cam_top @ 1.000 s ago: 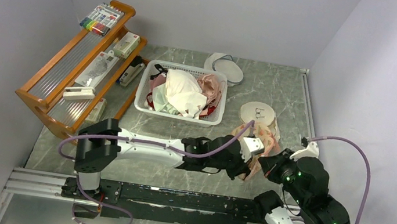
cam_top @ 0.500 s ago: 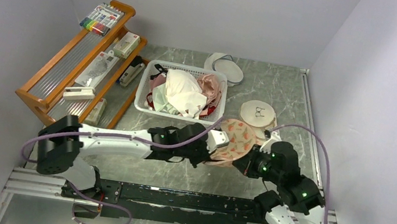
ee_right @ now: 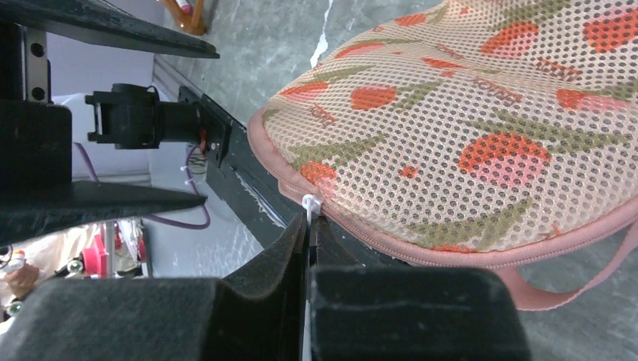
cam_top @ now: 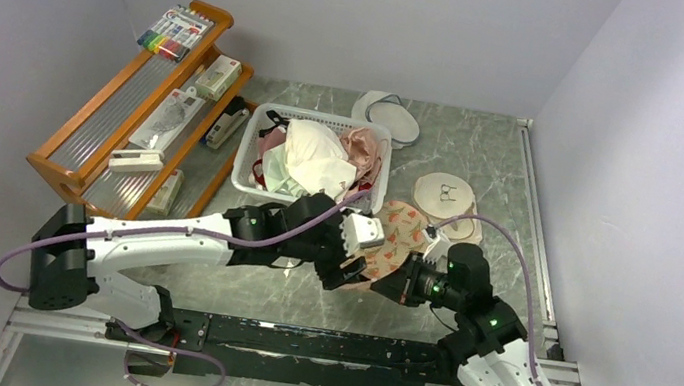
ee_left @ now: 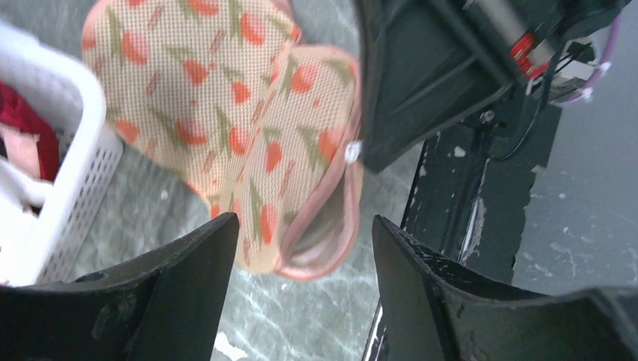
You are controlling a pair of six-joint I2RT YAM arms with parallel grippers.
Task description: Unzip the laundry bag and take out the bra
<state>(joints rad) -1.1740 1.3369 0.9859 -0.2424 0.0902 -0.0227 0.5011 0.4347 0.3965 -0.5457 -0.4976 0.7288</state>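
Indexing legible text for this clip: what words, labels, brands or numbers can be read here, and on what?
No text can be read for certain.
On the laundry bag: small orange word-like marks in the flower print, too blurred by the mesh to read.
On the marker pack, top of the shelf: print too small to read.
On the box on the shelf: label too small to read.

1 floral laundry bag [cam_top: 402, 237], 2 wht round pouches [cam_top: 391, 117], 1 plastic basket [cam_top: 244, 154], 1 wood rack [cam_top: 77, 178]
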